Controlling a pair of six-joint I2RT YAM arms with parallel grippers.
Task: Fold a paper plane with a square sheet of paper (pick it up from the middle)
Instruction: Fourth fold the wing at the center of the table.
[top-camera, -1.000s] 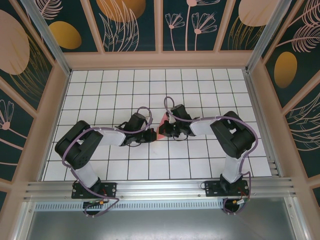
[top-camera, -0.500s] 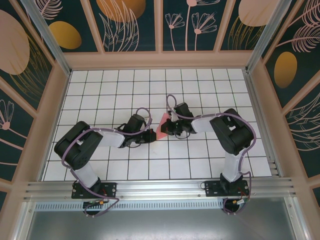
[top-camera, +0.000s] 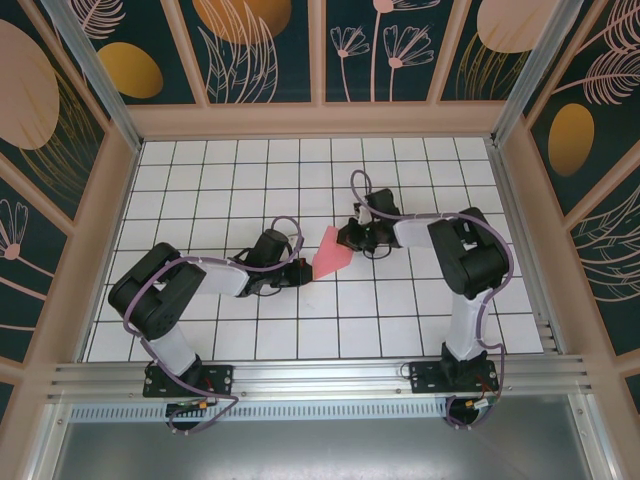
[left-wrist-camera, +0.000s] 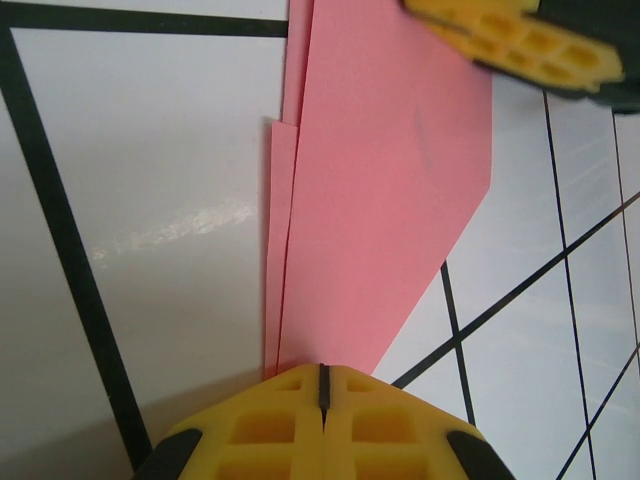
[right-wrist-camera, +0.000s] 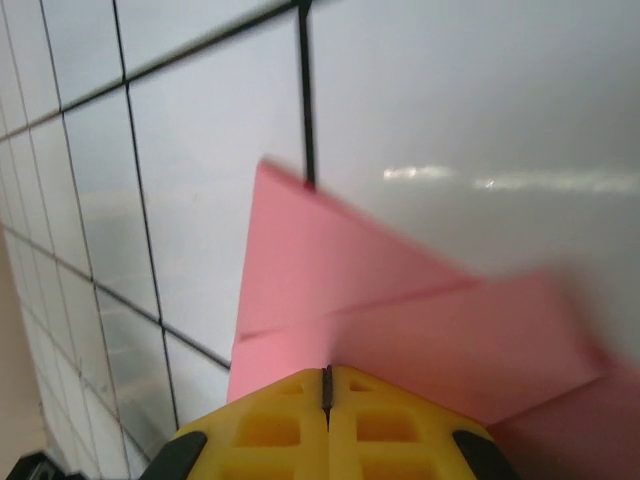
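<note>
One thin pink-red paper sheet (top-camera: 330, 258), folded into a layered pointed shape, sits near the middle of the white grid-tiled table (top-camera: 250, 190); whether it is lifted or lying flat I cannot tell. At its 8 o'clock tip the left gripper (top-camera: 303, 272) has its yellow jaws clamped on it, and at 1 o'clock the right gripper (top-camera: 347, 238) slides across the paper with its jaws shut.
</note>
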